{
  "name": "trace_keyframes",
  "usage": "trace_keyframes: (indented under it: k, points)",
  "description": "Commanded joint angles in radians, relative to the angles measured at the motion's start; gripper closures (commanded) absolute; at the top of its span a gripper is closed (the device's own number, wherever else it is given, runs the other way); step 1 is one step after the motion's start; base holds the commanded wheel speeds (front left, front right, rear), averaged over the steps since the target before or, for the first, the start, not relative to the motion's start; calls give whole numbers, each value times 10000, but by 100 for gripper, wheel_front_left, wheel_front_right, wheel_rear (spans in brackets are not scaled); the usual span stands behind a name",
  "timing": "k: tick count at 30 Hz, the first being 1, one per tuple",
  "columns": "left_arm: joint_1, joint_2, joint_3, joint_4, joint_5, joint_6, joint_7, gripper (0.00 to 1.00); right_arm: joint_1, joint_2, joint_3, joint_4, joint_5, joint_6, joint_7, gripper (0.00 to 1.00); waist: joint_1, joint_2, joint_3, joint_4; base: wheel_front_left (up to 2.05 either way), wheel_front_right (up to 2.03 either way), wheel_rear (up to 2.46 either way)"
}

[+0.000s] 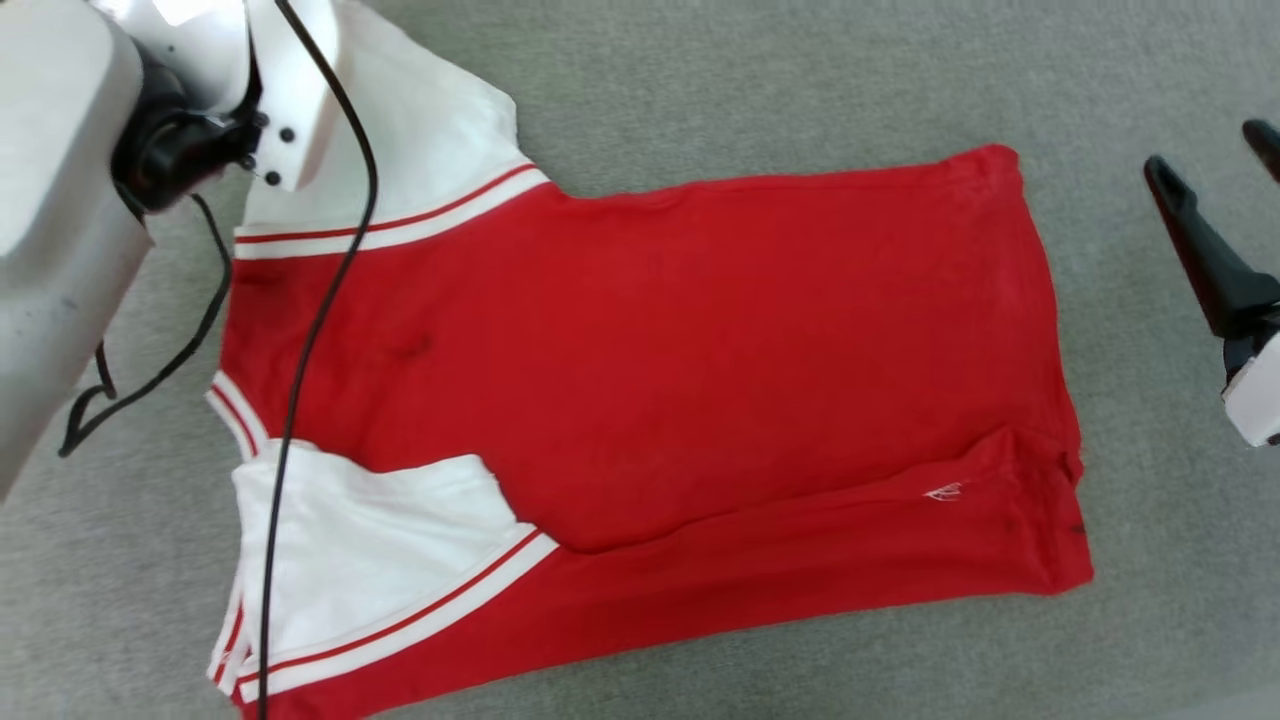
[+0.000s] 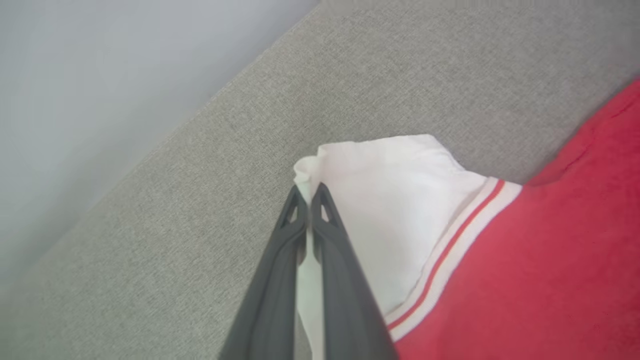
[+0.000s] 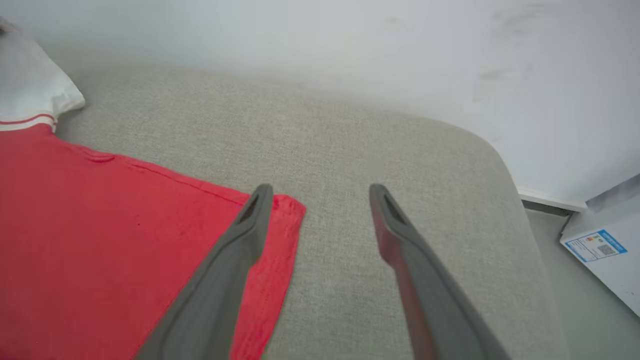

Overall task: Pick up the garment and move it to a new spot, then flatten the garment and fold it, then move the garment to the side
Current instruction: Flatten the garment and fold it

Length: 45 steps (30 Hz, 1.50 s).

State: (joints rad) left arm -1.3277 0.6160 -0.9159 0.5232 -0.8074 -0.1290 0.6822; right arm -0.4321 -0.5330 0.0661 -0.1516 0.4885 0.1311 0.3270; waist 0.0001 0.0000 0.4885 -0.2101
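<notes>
The garment (image 1: 640, 360), a red T-shirt with white sleeves, lies spread on a grey cushion, collar end to the left and hem to the right. Its tiny white logo (image 1: 945, 491) sits near the hem. The near sleeve (image 1: 370, 540) is folded in over the body. My left gripper (image 2: 310, 191) is shut on the edge of the far white sleeve (image 2: 400, 200), with white fabric pinched between the fingers. In the head view my pale left forearm (image 1: 60, 200) covers that grip. My right gripper (image 3: 322, 195) stands open just off the hem's far corner (image 3: 285, 210), holding nothing; its dark fingers (image 1: 1190, 230) show at the right edge.
The grey cushion (image 1: 750, 80) runs to a pale wall (image 3: 350, 40) and has a rounded edge (image 3: 500, 165) on the right. A white box with a blue label (image 3: 600, 250) sits on the floor beyond it. A black cable (image 1: 320, 300) hangs over the garment's left side.
</notes>
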Motion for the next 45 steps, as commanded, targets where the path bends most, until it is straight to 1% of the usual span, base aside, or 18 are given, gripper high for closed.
trace_keyframes:
  k: [1, 4, 7, 10, 13, 17, 23, 26, 30, 33, 34, 35, 36, 41, 45]
  points:
    - [269, -30, -83, -193, -97, -3, -194, 100, -319, -307, 271, 159, 432, -7, 738, 0, -1, 0, -236, 293, 0, 0, 0]
    - [336, 21, -177, -586, -76, -4, -509, 100, -868, -1037, 695, 573, 1337, -8, 2277, 0, -1, 0, -298, 514, 0, 0, 0]
    - [405, -3, -226, -930, -62, -4, -799, 100, -1458, -1623, 1195, 1084, 1908, -8, 3492, 0, -1, 0, -266, 743, 0, 0, 0]
    - [425, -37, -280, -1229, 2, -4, -996, 100, -2031, -2034, 1753, 1618, 2138, -8, 4374, 0, -1, 0, -187, 972, 0, 0, 0]
    - [384, -80, -315, -1493, 57, -5, -1153, 100, -2590, -2100, 2194, 2258, 2323, -8, 4862, 0, -1, 0, -65, 1188, 0, 0, 0]
    - [303, -119, -335, -1795, 149, 31, -1315, 100, -3279, -1870, 2663, 3034, 2325, -8, 4986, 0, -1, 0, 153, 1415, 0, 0, 0]
    - [105, -229, -354, -1990, 224, 45, -1437, 100, -3986, -1471, 3206, 4350, 2309, -8, 4595, 0, -1, 0, 546, 1700, 0, 0, 0]
    - [24, -271, -380, -1975, 266, 39, -1516, 100, -4051, -1392, 3705, 4861, 2278, -8, 4426, 0, -1, 0, 706, 1757, 0, 0, 0]
    - [-60, -341, -427, -1890, 263, 29, -1652, 100, -3689, -1423, 4619, 5493, 2314, -7, 4332, 0, -1, 0, 807, 1827, 0, 0, 0]
    - [-70, -376, -481, -1815, 230, 23, -1696, 100, -3578, -1473, 4894, 5657, 2466, -7, 4165, 0, -1, 0, 794, 1857, 0, 0, 0]
    - [-75, -393, -496, -1770, 204, 20, -1738, 100, -3600, -1487, 4973, 5681, 2514, -7, 3974, 25, -1, 0, 770, 1856, 0, 0, 0]
    - [-64, -394, -520, -1715, 177, 17, -1775, 100, -3661, -1503, 5008, 5701, 2534, -7, 3751, 85, -1, 0, 721, 1846, 0, 0, 0]
    - [-53, -385, -536, -1671, 161, 14, -1824, 100, -3736, -1539, 5047, 5718, 2573, -7, 3550, 100, -1, 0, 661, 1836, 0, 0, 0]
    - [270, -294, -692, -1429, 47, 3, -2084, 100, -3985, -1721, 5066, 5743, 2669, -8, 2374, 100, -1, 0, 70, 1778, 0, 0, 0]
    - [750, -111, -917, -1432, -72, -2, -2294, 100, -3710, -1811, 5281, 5654, 2843, -10, 1613, 100, -1, 0, -645, 1738, 0, 0, 0]
